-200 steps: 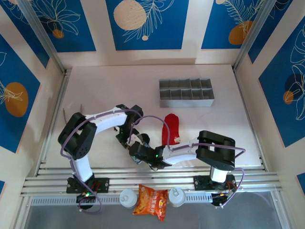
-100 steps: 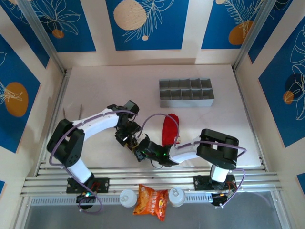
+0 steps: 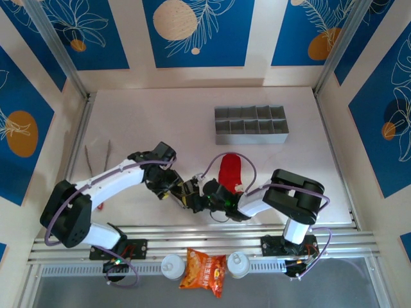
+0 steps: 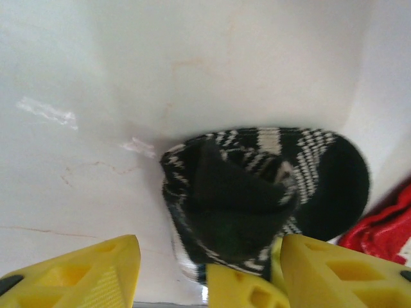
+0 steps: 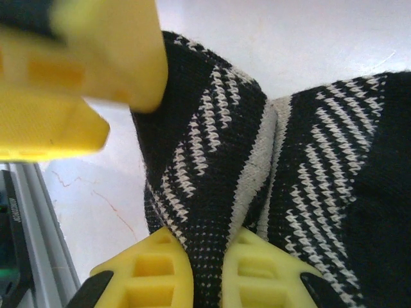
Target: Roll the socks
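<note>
Table (image 3: 160, 122) bears one red sock (image 3: 229, 170), one striped sock (image 4: 257, 192) pinched by right hand (image 5: 209, 256); left hand (image 4: 209, 247) spread.

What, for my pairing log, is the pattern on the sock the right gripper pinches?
The sock is black with grey-white stripes, clearest in the right wrist view.

A robot test cell in a lab: a white worktop (image 3: 141, 122) walled around by blue leaf-print panels (image 3: 218, 38), aluminium rails (image 3: 347, 242) along the worktop's near edge
</note>
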